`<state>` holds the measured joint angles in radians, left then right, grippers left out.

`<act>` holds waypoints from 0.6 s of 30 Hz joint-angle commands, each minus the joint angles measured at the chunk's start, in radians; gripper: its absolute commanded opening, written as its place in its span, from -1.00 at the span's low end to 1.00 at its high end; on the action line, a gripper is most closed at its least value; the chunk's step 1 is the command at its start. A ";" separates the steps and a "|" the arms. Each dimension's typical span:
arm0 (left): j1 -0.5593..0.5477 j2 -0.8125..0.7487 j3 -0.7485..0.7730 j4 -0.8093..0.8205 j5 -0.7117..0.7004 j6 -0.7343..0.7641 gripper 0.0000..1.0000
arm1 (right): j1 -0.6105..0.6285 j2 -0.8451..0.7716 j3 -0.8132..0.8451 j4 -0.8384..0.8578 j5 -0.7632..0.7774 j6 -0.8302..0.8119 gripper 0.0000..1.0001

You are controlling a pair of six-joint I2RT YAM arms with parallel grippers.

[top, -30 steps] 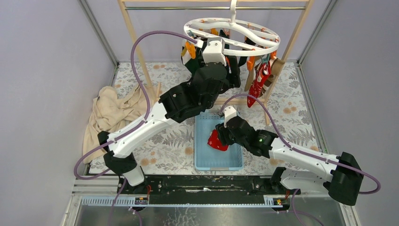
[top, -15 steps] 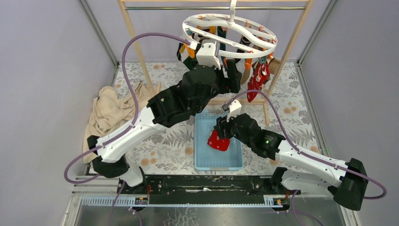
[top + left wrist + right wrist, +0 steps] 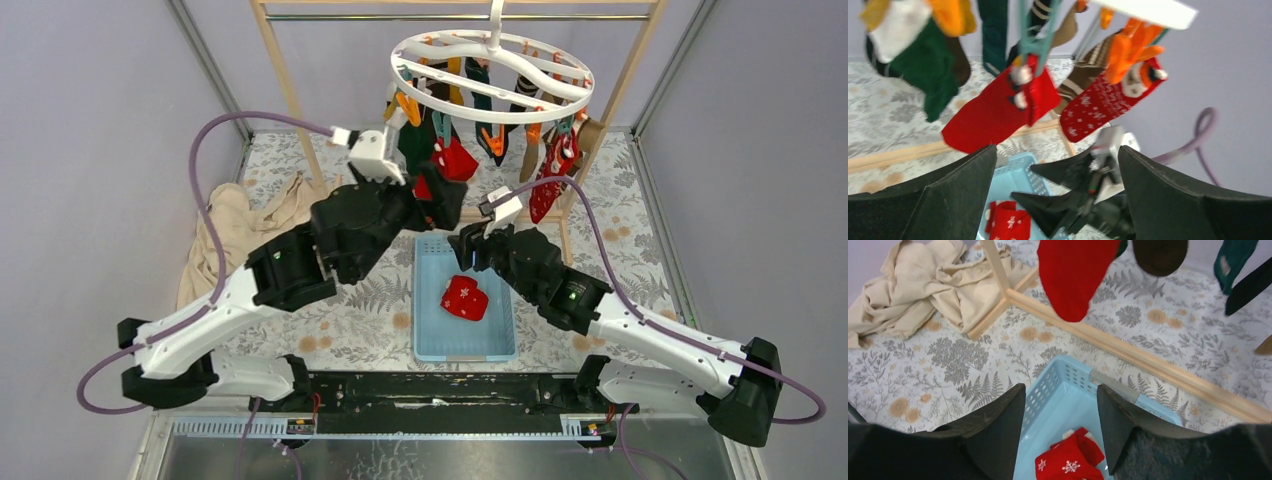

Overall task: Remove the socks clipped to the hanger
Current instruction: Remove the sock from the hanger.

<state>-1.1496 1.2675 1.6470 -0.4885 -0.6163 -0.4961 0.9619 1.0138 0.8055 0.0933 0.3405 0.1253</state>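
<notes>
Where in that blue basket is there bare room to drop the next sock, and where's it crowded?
The blue basket is bare around the red sock lying in its middle, with the most room at its near end. The floral table just left of the basket is bare too. It is crowded under the hanger, where the socks dangle close together.

Left pincer (image 3: 445, 200) up by hanger (image 3: 494, 40), spread empty. Right pincer (image 3: 470, 245) lifted off red sock (image 3: 465, 298), left loose in basket (image 3: 419, 320).
</notes>
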 commanded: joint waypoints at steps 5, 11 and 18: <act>0.030 -0.229 -0.354 0.184 -0.236 0.002 0.98 | 0.008 -0.002 0.099 0.082 0.039 -0.080 0.22; 0.150 -0.283 -0.482 0.210 -0.195 -0.017 0.98 | 0.008 0.014 0.047 0.224 -0.005 -0.102 0.17; 0.209 -0.274 -0.485 0.183 -0.126 -0.040 0.97 | -0.039 0.039 -0.024 0.415 -0.028 -0.102 0.19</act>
<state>-0.9581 1.0012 1.1603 -0.3660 -0.7639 -0.5102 0.9562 1.0393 0.7971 0.3305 0.3443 0.0341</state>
